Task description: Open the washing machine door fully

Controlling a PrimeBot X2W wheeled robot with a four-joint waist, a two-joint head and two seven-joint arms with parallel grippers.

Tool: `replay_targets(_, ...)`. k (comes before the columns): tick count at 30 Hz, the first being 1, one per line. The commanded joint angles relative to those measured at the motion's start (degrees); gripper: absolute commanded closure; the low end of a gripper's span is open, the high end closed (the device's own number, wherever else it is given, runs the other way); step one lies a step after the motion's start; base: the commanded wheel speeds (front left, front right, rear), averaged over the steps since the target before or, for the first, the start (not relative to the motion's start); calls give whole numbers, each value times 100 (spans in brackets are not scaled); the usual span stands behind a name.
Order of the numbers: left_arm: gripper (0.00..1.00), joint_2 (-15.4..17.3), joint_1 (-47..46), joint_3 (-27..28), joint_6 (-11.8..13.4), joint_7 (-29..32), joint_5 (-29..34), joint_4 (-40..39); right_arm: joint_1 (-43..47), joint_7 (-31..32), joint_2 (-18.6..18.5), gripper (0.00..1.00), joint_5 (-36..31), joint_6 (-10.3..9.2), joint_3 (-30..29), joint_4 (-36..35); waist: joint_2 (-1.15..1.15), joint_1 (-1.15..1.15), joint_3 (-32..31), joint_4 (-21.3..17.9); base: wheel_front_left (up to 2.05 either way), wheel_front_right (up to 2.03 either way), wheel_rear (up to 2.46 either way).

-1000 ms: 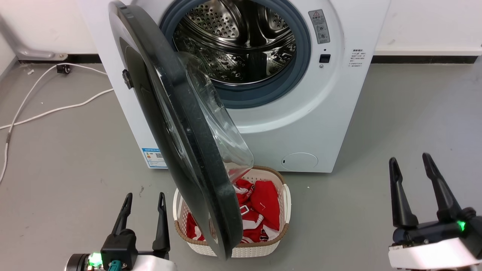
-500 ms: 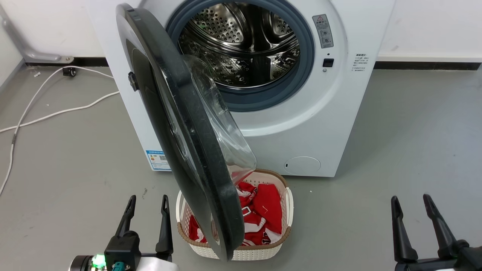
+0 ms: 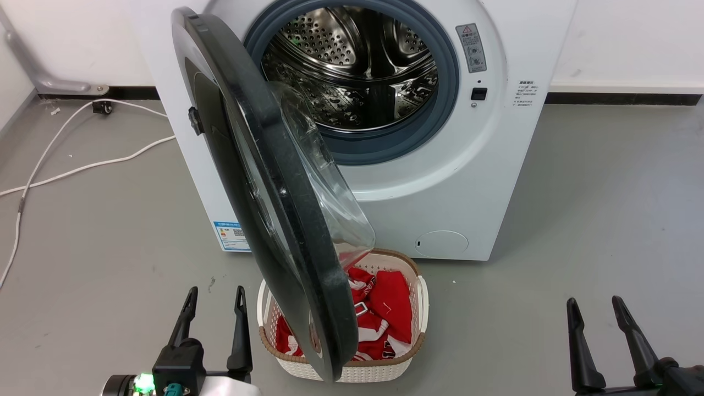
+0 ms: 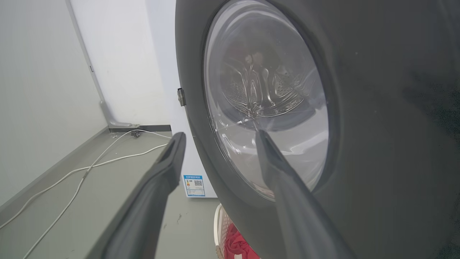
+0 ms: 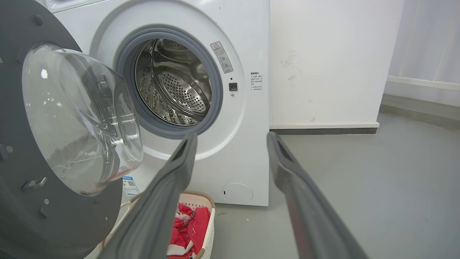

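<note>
Dark-fingered left gripper [image 3: 215,291] at lower left and right gripper [image 3: 594,302] at lower right both stand spread and empty, with a white woven basket [image 3: 421,300] of red clothes [image 3: 388,300] beyond them, above which the large round glossy black washing machine door [image 3: 264,165] stands swung out from the boxy white washing machine [image 3: 473,181] at upper centre.

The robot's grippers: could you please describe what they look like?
The left gripper has two long, dark, tapering fingers on a black block, with a green light, a teal connector and a pale forearm shell behind. The right gripper has the same dark tapered fingers on a black base. Close up, the fingers look matte dark grey.
</note>
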Motion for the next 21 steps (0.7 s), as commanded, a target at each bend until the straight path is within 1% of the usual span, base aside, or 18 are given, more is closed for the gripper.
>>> replay_targets(1, 51, -2, 60, 0, -2, -15, -19, 18, 41, -12, 23, 0, 32, -1, 10, 24, 0, 0, -3, 2, 0, 0, 0)
replay_targets(2, 100, -1, 56, 7, 4, -15, -12, 10, 38, -12, 23, 0, 46, -1, 15, 29, 0, 0, -4, 3, 0, 0, 0)
replay_targets(7, 100, -1, 77, 11, 1, -15, 70, 19, 15, -12, 23, 0, 12, -1, 39, 40, 0, 0, -16, 4, 0, 0, 0)
replay_targets(13, 100, 25, -7, 82, 68, -14, 120, -81, 32, -12, 23, 0, 16, -1, 50, 42, 0, 0, -22, 18, 0, 0, 0)
replay_targets(21, 100, 172, -332, 236, 242, -15, 243, -757, 50, -12, 24, 0, 46, -1, 46, 4, 0, 0, 1, 51, 0, 0, 0)
